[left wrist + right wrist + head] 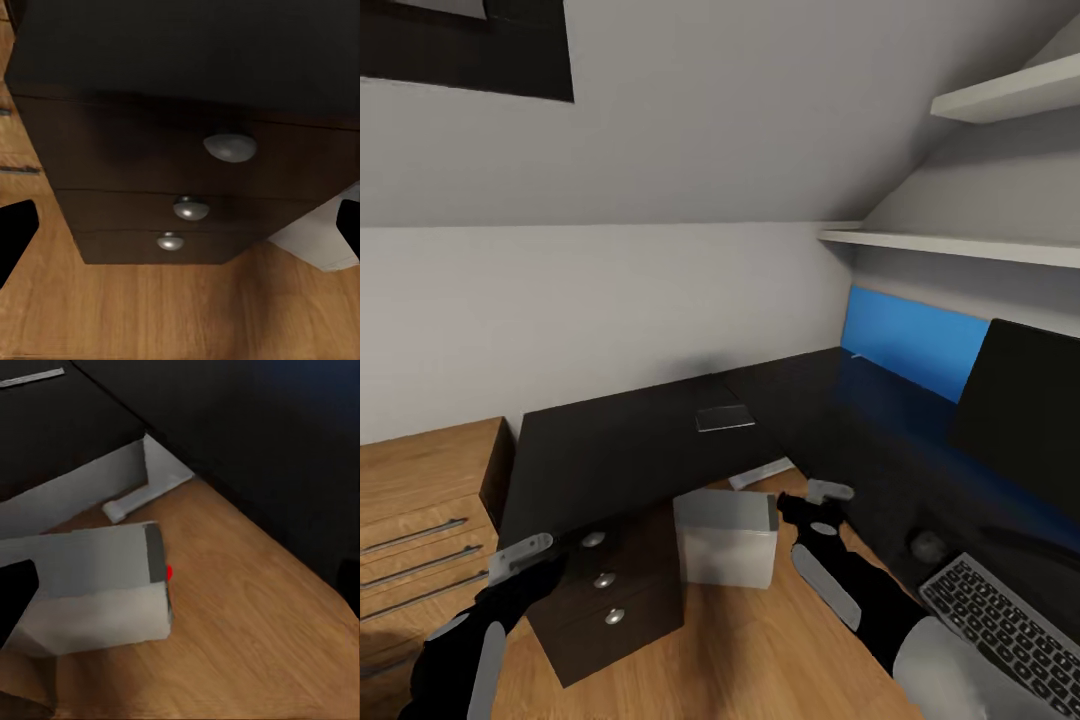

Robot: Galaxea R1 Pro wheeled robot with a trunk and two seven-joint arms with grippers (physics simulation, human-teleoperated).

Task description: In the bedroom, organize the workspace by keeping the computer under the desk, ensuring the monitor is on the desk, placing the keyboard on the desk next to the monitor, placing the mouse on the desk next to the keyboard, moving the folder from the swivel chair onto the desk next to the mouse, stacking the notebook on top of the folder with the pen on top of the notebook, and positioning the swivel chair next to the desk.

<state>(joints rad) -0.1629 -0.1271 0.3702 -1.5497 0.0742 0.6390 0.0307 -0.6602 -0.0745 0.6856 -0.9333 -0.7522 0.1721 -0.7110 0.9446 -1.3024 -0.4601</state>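
Note:
The glossy black L-shaped desk (620,450) fills the room's corner. The monitor (1025,420) stands on its right wing, with the keyboard (1010,625) and the dark mouse (928,545) in front of it. The light-grey computer (725,540) stands on the wooden floor in the desk's inner corner, its red mark (169,573) showing. A thin flat grey item (723,417) lies on the desk; I cannot tell if it is the notebook or the folder. My left gripper (532,562) hangs open before the drawers (187,172). My right gripper (812,500) is open beside the computer (90,585). The swivel chair and pen are out of view.
A light wooden dresser (420,500) with bar handles stands left of the desk. White shelves (960,245) and a blue panel (910,340) sit on the right wall. A white desk foot (131,502) rests on the floor behind the computer.

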